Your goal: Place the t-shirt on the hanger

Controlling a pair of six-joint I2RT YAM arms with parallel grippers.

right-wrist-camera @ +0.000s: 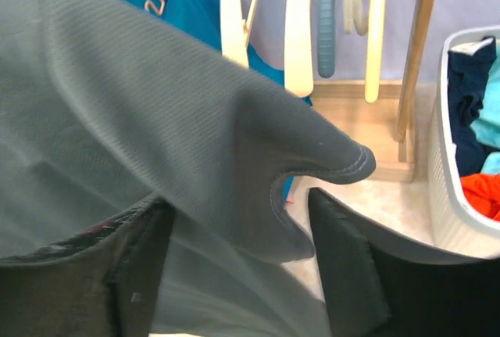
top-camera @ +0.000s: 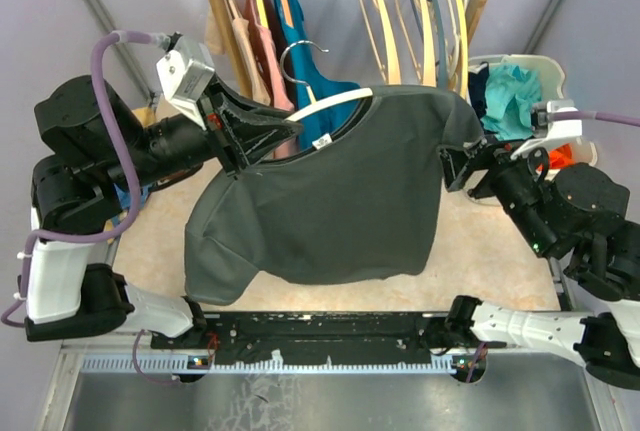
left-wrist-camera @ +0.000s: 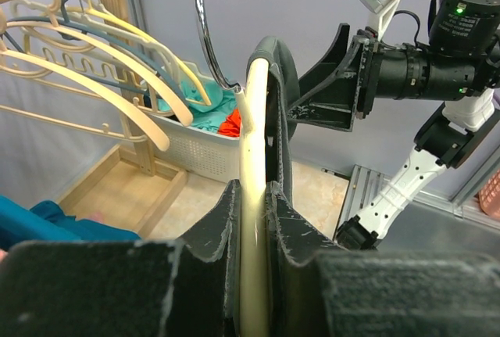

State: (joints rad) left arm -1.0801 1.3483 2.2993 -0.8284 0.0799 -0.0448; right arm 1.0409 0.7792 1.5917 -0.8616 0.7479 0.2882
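Observation:
The dark grey t-shirt (top-camera: 330,191) hangs in the air from the pale wood hanger (top-camera: 335,101), whose silver hook (top-camera: 300,51) sticks up above the collar. My left gripper (top-camera: 272,133) is shut on the hanger's left arm at the shirt's left shoulder. In the left wrist view, the wood arm (left-wrist-camera: 255,157) is clamped between the jaws of that gripper (left-wrist-camera: 251,190), with shirt fabric (left-wrist-camera: 277,102) draped beside it. My right gripper (top-camera: 450,166) is at the shirt's right shoulder. In the right wrist view it (right-wrist-camera: 234,212) is open, with the loose sleeve (right-wrist-camera: 156,102) between the jaws.
A wooden rack behind holds several empty pale hangers (top-camera: 420,11), a teal-blue shirt (top-camera: 300,21) and pink garments (top-camera: 255,41). A white laundry basket (top-camera: 545,66) with coloured clothes stands at the back right, close to my right arm. The beige table (top-camera: 160,241) lies below.

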